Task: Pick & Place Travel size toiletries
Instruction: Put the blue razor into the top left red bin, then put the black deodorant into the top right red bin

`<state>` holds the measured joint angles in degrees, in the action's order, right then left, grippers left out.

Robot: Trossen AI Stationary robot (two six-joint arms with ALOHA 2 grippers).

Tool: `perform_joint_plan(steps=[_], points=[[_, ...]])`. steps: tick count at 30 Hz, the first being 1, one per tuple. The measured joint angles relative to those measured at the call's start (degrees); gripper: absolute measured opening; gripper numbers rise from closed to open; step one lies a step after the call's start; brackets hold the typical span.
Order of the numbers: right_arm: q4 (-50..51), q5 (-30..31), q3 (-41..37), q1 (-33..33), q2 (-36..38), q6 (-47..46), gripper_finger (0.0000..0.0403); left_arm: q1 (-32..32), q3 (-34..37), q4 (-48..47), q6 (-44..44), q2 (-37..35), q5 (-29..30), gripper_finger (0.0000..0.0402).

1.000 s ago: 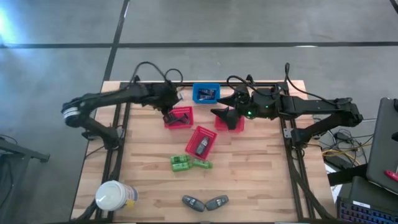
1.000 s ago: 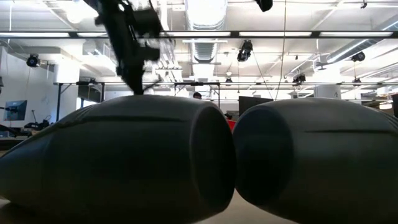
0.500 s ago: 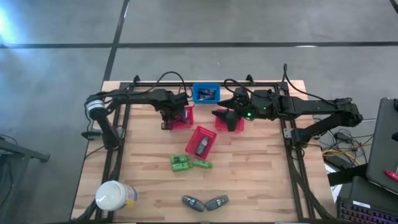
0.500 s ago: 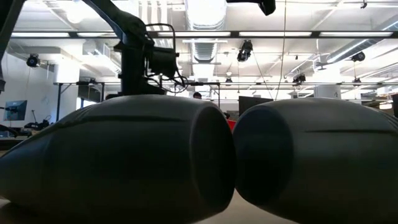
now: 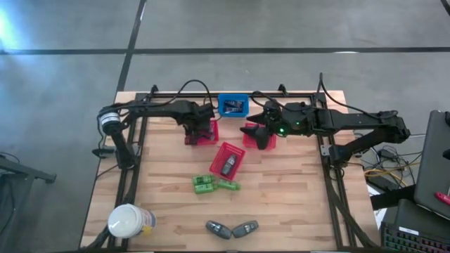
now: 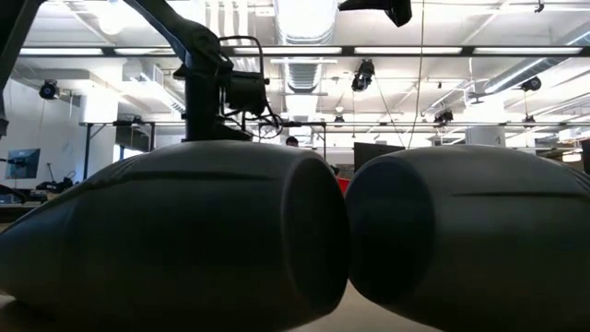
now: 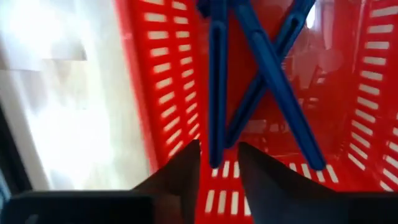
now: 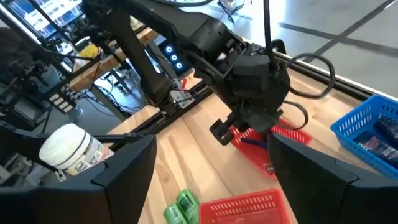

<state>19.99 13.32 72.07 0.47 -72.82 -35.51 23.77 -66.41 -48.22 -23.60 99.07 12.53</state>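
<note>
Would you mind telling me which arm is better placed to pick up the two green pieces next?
Probably the right: its pincer is open, with nothing between its fingers. The left pincer is in a red basket, opening over a blue stick. The green pieces lie between them.

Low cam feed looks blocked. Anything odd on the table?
Yes: two grey bottles lie at the table's near edge right against the low camera, filling its view. The middle red basket sits skewed to the others. Left claw is down in a red basket over crossed blue sticks.
</note>
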Motion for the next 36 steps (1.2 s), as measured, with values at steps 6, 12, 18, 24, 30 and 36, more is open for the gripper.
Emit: perform_joint_plan(steps=[6,12,18,24,30,36], points=[[9.7,-7.0,0.0,0.9,0.0,-0.4,0.0327,-2.0,-2.5,-5.4,3.1,-5.0,0.7,0.0173],[23.4,-7.4,-2.1,4.4,0.0,-0.7,0.0336,-9.2,-2.8,-5.8,8.5,-16.0,-4.8,0.0184],[23.4,-11.4,-7.9,12.2,-0.2,-1.1,0.0323,-22.4,-0.8,-4.4,12.2,-24.1,-6.2,0.0183],[19.1,-12.3,-10.1,20.5,-5.8,-1.6,0.0305,-36.1,3.2,-1.6,19.3,-25.8,-5.5,0.0183],[18.4,-15.8,-5.3,26.8,-18.1,3.9,0.0307,-44.6,6.4,2.4,30.5,-24.6,-5.3,0.0183],[19.7,-18.1,2.5,30.5,-29.7,10.2,0.0328,-49.0,8.3,3.5,38.6,-24.5,-5.0,0.0183]])
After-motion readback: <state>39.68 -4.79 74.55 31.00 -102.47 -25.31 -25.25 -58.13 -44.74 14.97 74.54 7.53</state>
